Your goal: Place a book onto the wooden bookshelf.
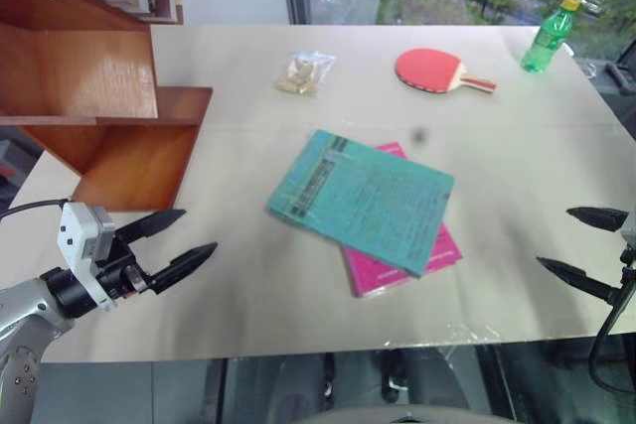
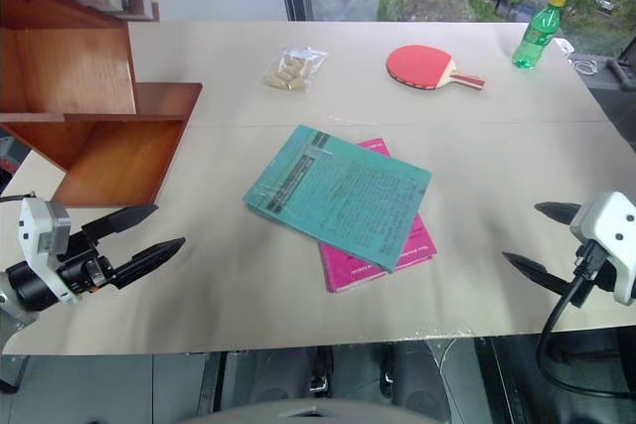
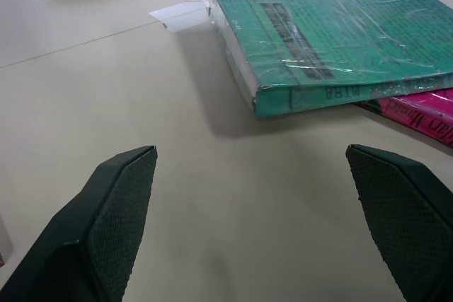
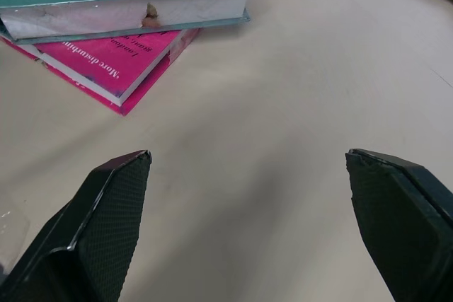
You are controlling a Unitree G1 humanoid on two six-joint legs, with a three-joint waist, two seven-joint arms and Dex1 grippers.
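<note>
While the reddish-brown wooden bookshelf (image 1: 109, 116) waited at the pale tabletop's (image 1: 248, 275) left, the thin teal-green book (image 1: 363, 198) lay atop a magenta-pink book (image 1: 407, 263); both edges were best approached by the spread-apart left gripper (image 1: 171, 242) and right gripper (image 1: 586, 245).

Teal book (image 1: 363, 199) (dark print) atop magenta book (image 1: 402, 263); reddish-brown bookshelf (image 1: 94, 96)
</note>
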